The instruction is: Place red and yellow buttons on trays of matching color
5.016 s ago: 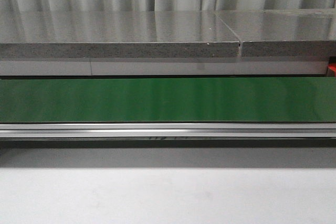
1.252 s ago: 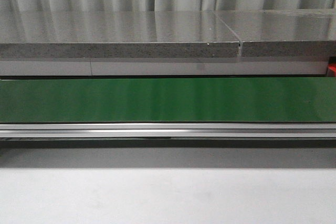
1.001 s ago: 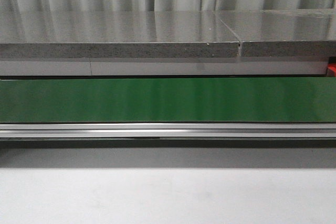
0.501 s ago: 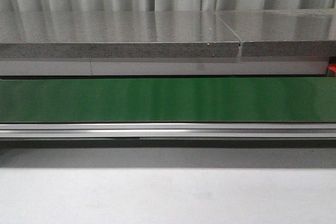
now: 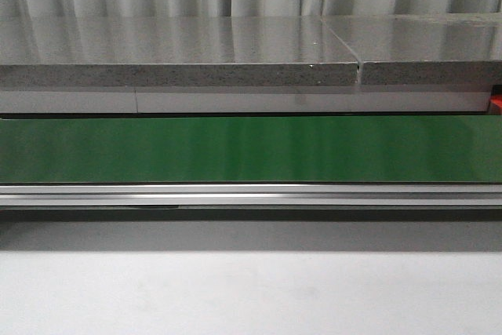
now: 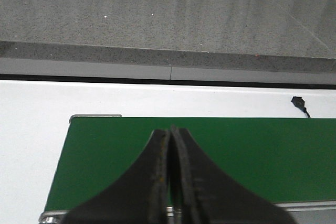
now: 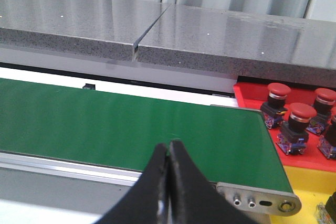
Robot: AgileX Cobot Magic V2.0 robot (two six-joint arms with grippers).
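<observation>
Buttons with red tops sit on the red tray past one end of the green belt, and a yellow tray lies beside it. No button rides on the belt. The left claw and the right claw each point toward the belt with fingers pressed together, holding nothing. If a button comes along, pinched-together fingers could bump it and knock it over. They need to spread first.

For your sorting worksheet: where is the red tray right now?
In the right wrist view, the red tray sits just past the green conveyor belt's end, holding red buttons.
</observation>
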